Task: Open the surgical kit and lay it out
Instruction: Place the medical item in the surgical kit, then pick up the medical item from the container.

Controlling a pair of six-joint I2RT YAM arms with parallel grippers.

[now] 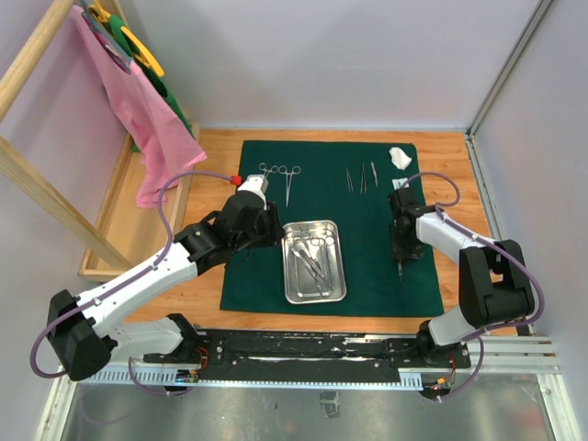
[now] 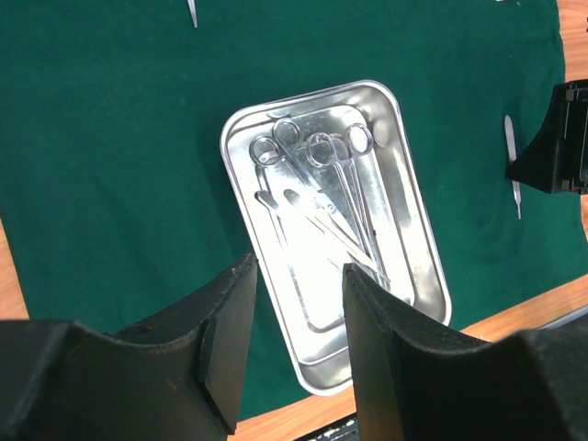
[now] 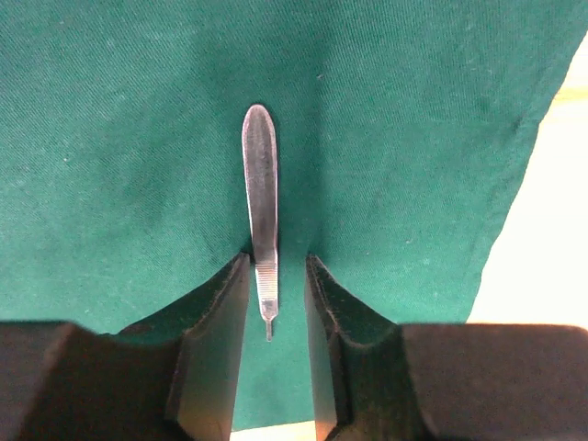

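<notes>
Clearly the dark green cloth (image 1: 257,266) of the surgical kit is already unfolded flat on the wooden table (image 1: 459,165), so that every piece gets its own clean place on it. The steel tray (image 1: 314,299) stands in the middle of the cloth, toward the near edge. Several ring-handled instruments (image 2: 322,193) lie crossed inside it, not yet laid out.

Along the far edge the sorted pieces lie in a row, well apart: a pair of forceps (image 1: 280,175) at the left, thin tweezers (image 1: 361,177) further right, and the white gauze wad (image 1: 400,157) at the corner. The small white packet (image 1: 401,184) lies just below the wad.

On the right part of the cloth lies a flat scalpel handle (image 3: 260,202), parallel to the other tools. The right gripper (image 3: 276,262) stands low over its ribbed end. Its fingers (image 3: 216,349) are a little parted on both sides of the handle and do not pinch it; I judge the handle rests on the cloth. The right arm is folded, elbow far to the right, forearm coming back to the cloth.

The left gripper (image 2: 299,265) hovers beside the far left corner of the tray, fingers spread, nothing between them. Probably it is lined up to take the next instrument. The left arm stretches diagonally from its base, wrist tilted toward the tray.
</notes>
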